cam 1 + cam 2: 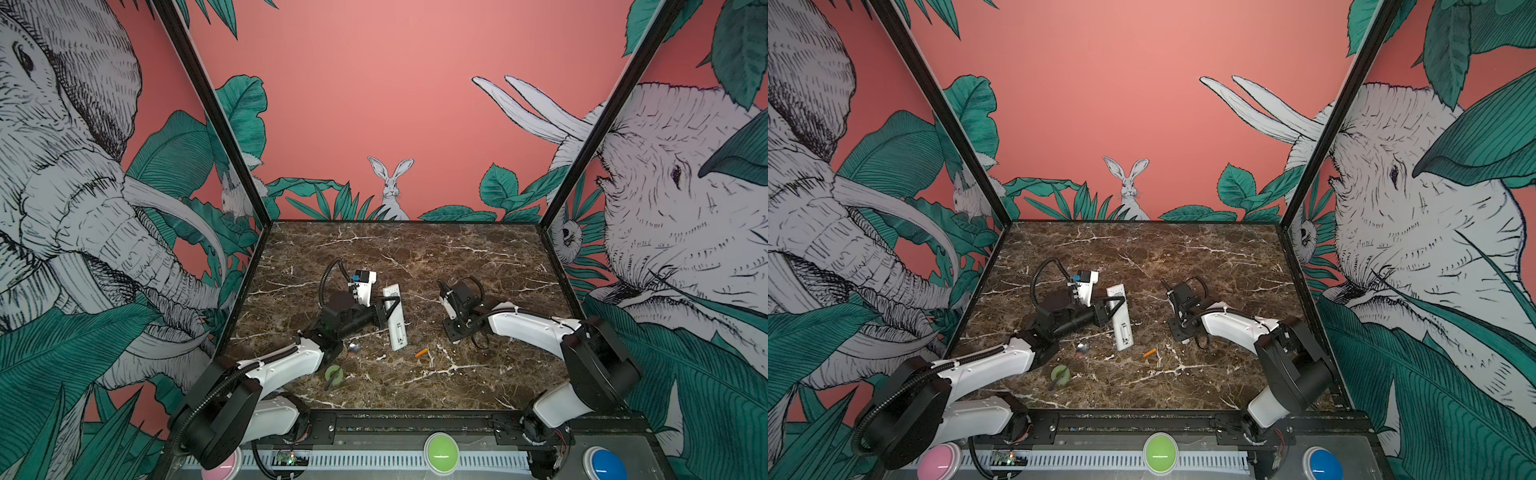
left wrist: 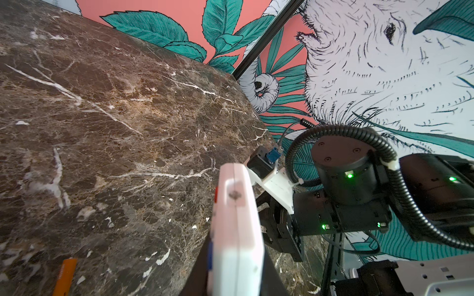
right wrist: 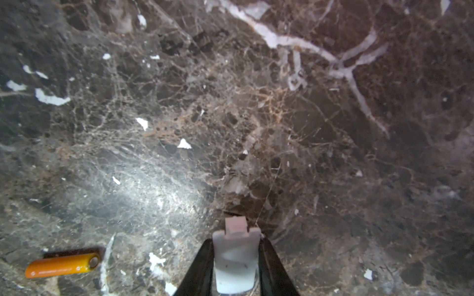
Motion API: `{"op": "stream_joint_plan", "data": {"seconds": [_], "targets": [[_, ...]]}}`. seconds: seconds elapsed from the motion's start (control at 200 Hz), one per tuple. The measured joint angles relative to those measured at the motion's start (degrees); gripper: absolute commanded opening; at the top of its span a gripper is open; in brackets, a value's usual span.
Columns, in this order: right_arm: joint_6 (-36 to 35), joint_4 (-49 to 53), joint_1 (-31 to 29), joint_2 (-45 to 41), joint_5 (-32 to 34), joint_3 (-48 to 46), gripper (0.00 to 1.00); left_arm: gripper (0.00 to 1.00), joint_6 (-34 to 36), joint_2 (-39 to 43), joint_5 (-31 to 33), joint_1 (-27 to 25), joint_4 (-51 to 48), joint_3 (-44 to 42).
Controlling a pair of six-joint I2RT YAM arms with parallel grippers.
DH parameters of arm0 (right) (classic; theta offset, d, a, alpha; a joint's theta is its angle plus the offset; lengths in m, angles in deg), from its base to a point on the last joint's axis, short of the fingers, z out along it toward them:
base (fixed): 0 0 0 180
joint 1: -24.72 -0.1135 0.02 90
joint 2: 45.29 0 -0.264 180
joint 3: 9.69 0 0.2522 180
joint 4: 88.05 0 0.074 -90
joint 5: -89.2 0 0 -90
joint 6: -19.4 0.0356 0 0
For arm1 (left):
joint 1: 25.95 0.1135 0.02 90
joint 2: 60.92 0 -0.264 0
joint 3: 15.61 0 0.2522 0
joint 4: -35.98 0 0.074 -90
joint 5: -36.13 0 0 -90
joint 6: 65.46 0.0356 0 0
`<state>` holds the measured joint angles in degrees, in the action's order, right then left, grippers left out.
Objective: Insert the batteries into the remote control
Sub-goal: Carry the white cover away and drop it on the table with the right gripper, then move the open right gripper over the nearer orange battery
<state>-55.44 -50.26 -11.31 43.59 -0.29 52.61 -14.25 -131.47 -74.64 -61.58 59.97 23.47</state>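
Left gripper [image 1: 390, 303]: closed tight on the remote control [image 1: 398, 332], clamping it across its width nearer the far end; reaches in from the left of both top views
Remote control: long white bar left of centre, running front to back; plain back upward in a top view [image 1: 1123, 328], with an oblong recess near the near end; the left wrist view [image 2: 236, 230] shows its end face and coloured buttons along one edge; cannot tell whether it rests on the worktop [image 1: 457, 257] or is lifted
Right gripper [image 3: 236, 238]: points down at the worktop right of centre, well apart from the remote control; only narrowly parted, with a small white cover strip [image 3: 234, 256] held between its black fingers [image 3: 202, 269], which press its two sides; the strip's tab end is right at the marble
Battery [image 1: 421, 353]: one orange cylinder on its side on the worktop, between the two grippers and nearer the front edge; near the remote control's near end, touching nothing; also in the right wrist view [image 3: 61, 265]
Worktop: dark brown marble, white veins
Green ring [image 1: 333, 375]: flat on the worktop beside the left forearm; a dark stick across it
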Motion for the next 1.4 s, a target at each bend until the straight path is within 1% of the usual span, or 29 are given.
{"op": "stream_joint_plan", "data": {"seconds": [0.145,0.315,0.515,0.715,0.87,1.18,1.4], "targets": [[0.0,0.0,0.0,0.0,-0.1,0.0,0.43,0.0,-0.2,0.0,0.0,0.4,0.3,-0.1],[0.1,0.1,0.1,-0.1,-0.3,0.0,0.47,0.0,-0.2,0.0,-0.3,0.9,0.3,-0.5],[-0.7,2.0,0.0,-2.2,-0.6,1.1,0.48,0.0,-0.3,0.2,-1.1,2.0,0.2,-0.5],[-4.0,3.4,-1.0,-6.8,-0.5,2.7,0.48,0.0,-0.7,1.3,-2.5,3.9,-0.7,-0.6],[-6.7,3.5,-3.4,-9.5,-0.7,2.7,0.48,0.0,-1.1,2.6,-3.7,5.6,-1.4,-1.0],[-8.5,3.3,-7.6,-10.2,-2.4,2.7,0.48,0.0,-1.1,5.4,-4.7,7.6,-4.3,-2.0],[-14.8,0.1,-13.1,-12.8,-7.3,2.3,0.48,0.0,-1.2,7.9,-6.5,10.4,-6.3,-2.8]]}}
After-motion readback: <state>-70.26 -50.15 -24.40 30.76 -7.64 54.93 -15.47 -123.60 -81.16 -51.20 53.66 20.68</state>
